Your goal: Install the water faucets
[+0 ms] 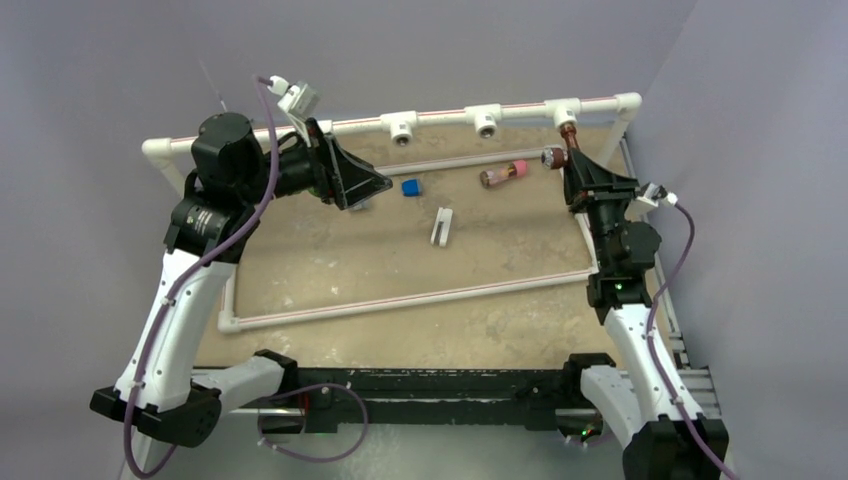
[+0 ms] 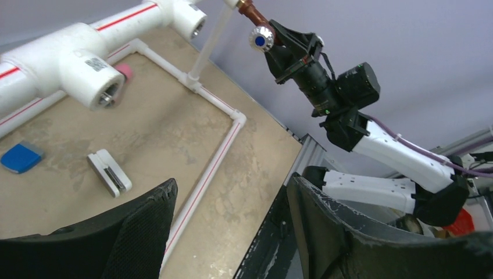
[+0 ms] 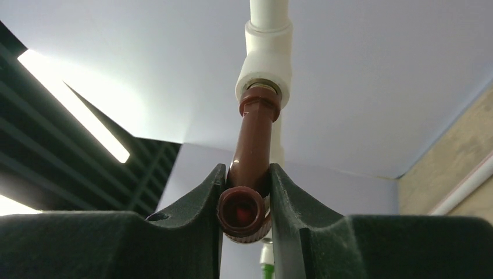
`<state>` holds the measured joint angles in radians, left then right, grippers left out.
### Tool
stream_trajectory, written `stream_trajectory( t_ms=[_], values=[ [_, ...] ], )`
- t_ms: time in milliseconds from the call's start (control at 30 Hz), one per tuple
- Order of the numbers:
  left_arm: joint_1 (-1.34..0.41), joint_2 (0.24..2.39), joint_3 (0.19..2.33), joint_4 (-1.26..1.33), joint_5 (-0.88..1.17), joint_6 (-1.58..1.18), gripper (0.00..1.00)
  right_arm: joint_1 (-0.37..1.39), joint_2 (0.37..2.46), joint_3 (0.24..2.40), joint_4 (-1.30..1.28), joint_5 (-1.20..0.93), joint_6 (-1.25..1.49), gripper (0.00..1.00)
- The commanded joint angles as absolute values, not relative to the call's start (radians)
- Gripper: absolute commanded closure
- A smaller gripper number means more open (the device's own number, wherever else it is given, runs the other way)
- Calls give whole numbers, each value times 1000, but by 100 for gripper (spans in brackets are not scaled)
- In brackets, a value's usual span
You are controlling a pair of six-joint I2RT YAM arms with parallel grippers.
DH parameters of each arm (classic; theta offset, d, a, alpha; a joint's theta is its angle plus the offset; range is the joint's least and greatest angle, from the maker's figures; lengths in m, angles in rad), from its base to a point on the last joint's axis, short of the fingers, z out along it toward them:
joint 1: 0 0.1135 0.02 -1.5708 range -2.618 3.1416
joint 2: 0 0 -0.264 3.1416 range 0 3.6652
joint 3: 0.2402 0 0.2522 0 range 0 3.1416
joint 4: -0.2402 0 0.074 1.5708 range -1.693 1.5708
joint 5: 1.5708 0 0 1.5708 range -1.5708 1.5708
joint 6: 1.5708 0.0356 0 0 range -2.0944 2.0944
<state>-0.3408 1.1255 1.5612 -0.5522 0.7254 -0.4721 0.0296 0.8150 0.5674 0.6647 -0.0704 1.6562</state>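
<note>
A dark reddish-brown water faucet (image 3: 254, 145) points up into a white tee fitting (image 3: 264, 64) on the back pipe, its round end facing the right wrist camera. My right gripper (image 3: 247, 200) is shut on the faucet near that round end. From above, this faucet (image 1: 569, 133) sits at the back right corner with the right gripper (image 1: 572, 162) just below it. The left wrist view shows the same faucet (image 2: 256, 23) and its blue-centred knob. My left gripper (image 2: 232, 197) is open and holds nothing. It hovers at the back left (image 1: 372, 192), over the board.
A white pipe frame (image 1: 400, 300) borders the sandy board. Two bare tee fittings (image 1: 402, 126) (image 1: 485, 122) stand on the back pipe. A brownish cylinder with a pink cap (image 1: 503, 173), a blue block (image 1: 410, 187) and a white clip (image 1: 441, 225) lie on the board.
</note>
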Motion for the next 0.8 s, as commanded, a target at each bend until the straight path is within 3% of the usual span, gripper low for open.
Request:
stream_trajectory(
  t_ms=[0,267,333,600,767],
  values=[
    [-336,1093,1545,-476,830,-535,31,44,857,590,808,-241,1919,99],
    [-336,1077,1557,-484,818,-527,31,43,812,591,718,-259,1834,41],
    [-336,1076,1560,-492,809,-520,30,43,795,596,666,-251,1768,34],
    [-336,1075,1580,-527,756,-482,30,35,695,578,448,-191,1454,18],
    [-336,1071,1581,-533,746,-472,30,32,641,632,314,-198,1101,16]
  ],
)
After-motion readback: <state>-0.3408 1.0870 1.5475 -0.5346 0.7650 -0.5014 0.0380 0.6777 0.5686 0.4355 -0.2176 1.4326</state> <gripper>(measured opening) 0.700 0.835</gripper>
